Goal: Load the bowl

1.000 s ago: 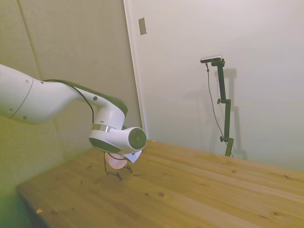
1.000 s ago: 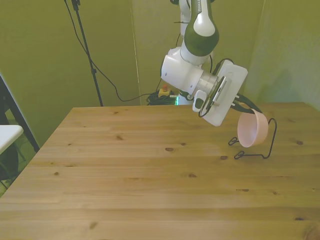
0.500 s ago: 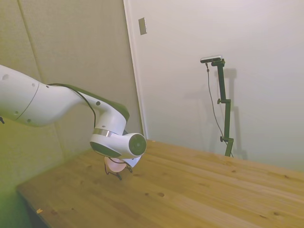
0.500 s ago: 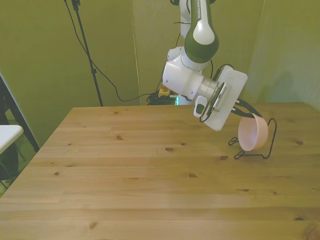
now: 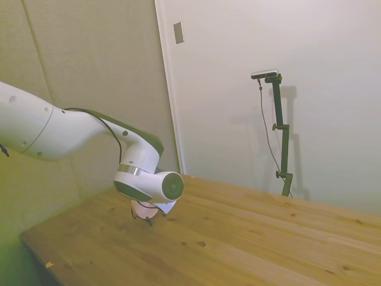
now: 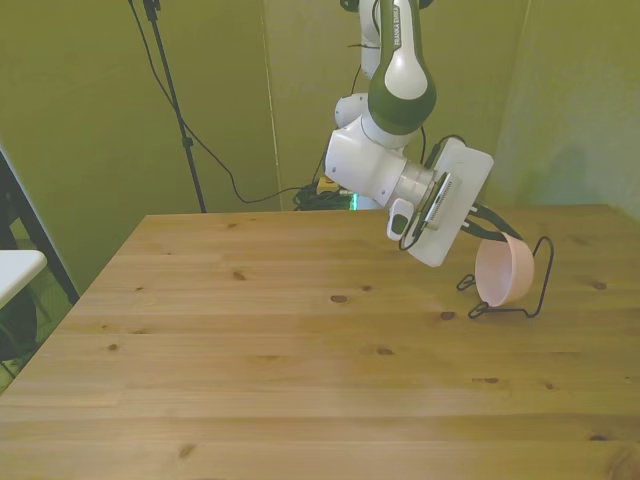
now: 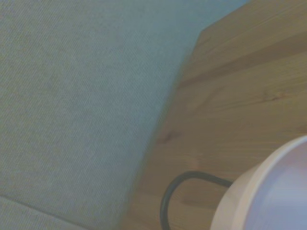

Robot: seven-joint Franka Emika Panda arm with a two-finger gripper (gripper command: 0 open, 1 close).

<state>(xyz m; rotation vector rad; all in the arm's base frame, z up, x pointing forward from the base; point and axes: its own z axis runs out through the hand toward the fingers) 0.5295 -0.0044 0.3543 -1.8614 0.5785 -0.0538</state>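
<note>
Pink plastic, the bowl (image 6: 503, 271) hangs tilted on its side against a black wire rack (image 6: 530, 296) at about three o'clock on the bench (image 6: 250, 360) in the front view, near that view's right edge. Over the last second it has sunk lower and tucked closer into the rack's loop, and the arm's wrist has dropped with it; in the side view the bowl (image 5: 144, 208) now shows only as a pale sliver under the white wrist housing, lower than before. I judge that the loading is in its last stretch: the bowl is being seated in the rack, not yet released.

Moving rightward across the front view, the bare wood gives way to the white wrist plate, then the hand (image 6: 497, 232), whose dark fingers reach down to the bowl's upper rim at twelve o'clock. They appear clamped on that rim, though the rim itself hides the contact, so this is a likelihood and not a certainty.

As for contents, the bowl shows nothing inside; the wrist view catches a blurred curve of its pale wall (image 7: 268, 191) beside a bend of the rack's wire (image 7: 180, 184). The rack carries only this bowl.
</note>
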